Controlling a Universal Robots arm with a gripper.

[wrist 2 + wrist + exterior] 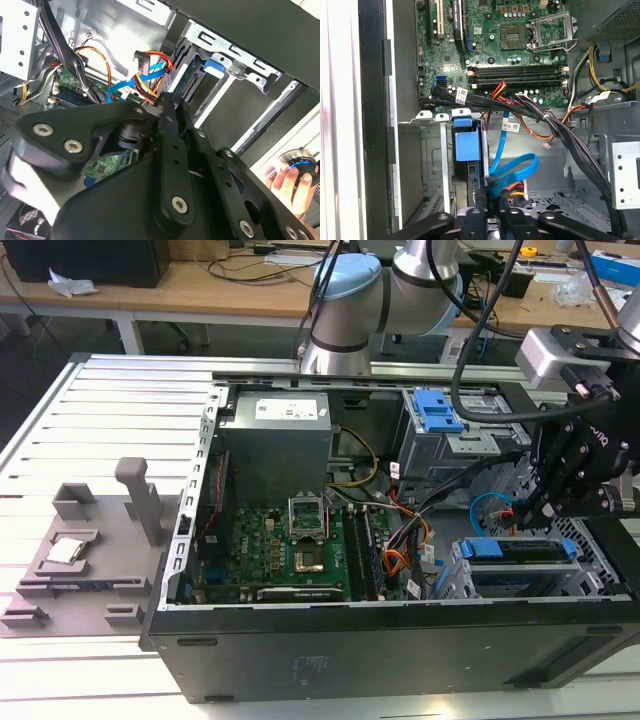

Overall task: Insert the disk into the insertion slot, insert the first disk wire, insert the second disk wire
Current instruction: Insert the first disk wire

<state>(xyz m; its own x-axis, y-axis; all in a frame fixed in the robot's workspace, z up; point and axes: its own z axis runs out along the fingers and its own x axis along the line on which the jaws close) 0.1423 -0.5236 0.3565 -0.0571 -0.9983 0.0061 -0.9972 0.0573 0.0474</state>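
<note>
1. At the exterior view's left, a grey fixture point(100, 540) holding a small square chip point(65, 550) lies on the slatted tabletop point(100, 410).
2. An open computer case point(400, 650) takes up the centre and right. The green mainboard point(290, 550) lies on its floor, with the grey power supply box point(275, 440) behind it.
3. Right of centre, at the back, is a taller bay with a blue latch point(437, 410).
4. The disk point(520, 548) sits in the slot point(455, 575) in the case's near corner, at the exterior view's right. The first wrist view shows its blue handle point(467, 142) seated in the grey cage point(432, 160).
5. A blue cable point(487, 508) loops just beside the slot point(517, 167). I cannot tell whether either end is plugged in.
6. The end effector point(527, 512) hangs just above the slot at the far right. Its fingers are narrow, pinching a black plug point(492, 195) with red, yellow and orange wires. The plug point(159, 99) and the end effector point(167, 102) are close to the disk's rear edge point(192, 82).
7. In the second wrist view, a person's hand point(292, 182) rests on a round knob point(300, 162).
</note>
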